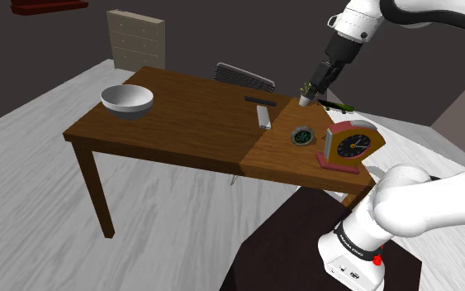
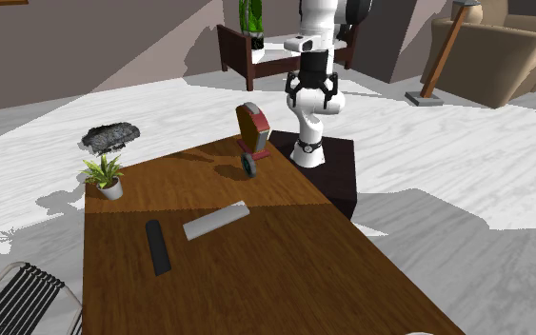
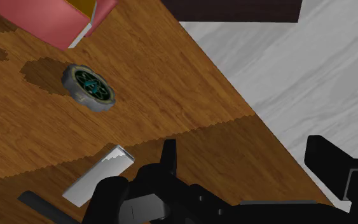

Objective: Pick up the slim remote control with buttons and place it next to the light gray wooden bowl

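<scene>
We found the hand (image 3: 244, 149) released, its fingers standing apart above the worktop (image 1: 181, 124) and grasping nothing. Two slim remotes lay near the worktop's middle, toward the long edge where the slatted metal chair stood. They were a grey remote (image 1: 264, 116) and a black remote (image 1: 261, 100), just beside each other and not touching (we could make out buttons on neither). The bowl (image 1: 126, 99) stood well apart, by the corner farthest from the stand. A red clock (image 1: 352, 145) stood at the stand's end.
</scene>
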Controlling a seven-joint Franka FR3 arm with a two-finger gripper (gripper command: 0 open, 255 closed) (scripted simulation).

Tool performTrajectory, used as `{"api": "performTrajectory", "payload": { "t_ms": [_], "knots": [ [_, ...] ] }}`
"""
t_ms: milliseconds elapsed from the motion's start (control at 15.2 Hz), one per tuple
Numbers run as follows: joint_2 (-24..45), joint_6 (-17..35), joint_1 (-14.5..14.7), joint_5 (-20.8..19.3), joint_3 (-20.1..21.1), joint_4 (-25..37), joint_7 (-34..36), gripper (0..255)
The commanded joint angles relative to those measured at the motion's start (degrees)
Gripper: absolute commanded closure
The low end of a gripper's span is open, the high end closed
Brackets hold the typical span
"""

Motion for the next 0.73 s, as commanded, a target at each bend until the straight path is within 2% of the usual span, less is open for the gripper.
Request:
{"api": "performTrajectory", "payload": {
  "t_ms": [0, 660],
  "knots": [
    [0.0, 0.0, 0.0, 0.0, 0.0, 0.0, 0.0, 0],
    [18.0, 14.0, -3.9, -1.1, -1.9, 2.7, 5.8, 0]
  ]
}}
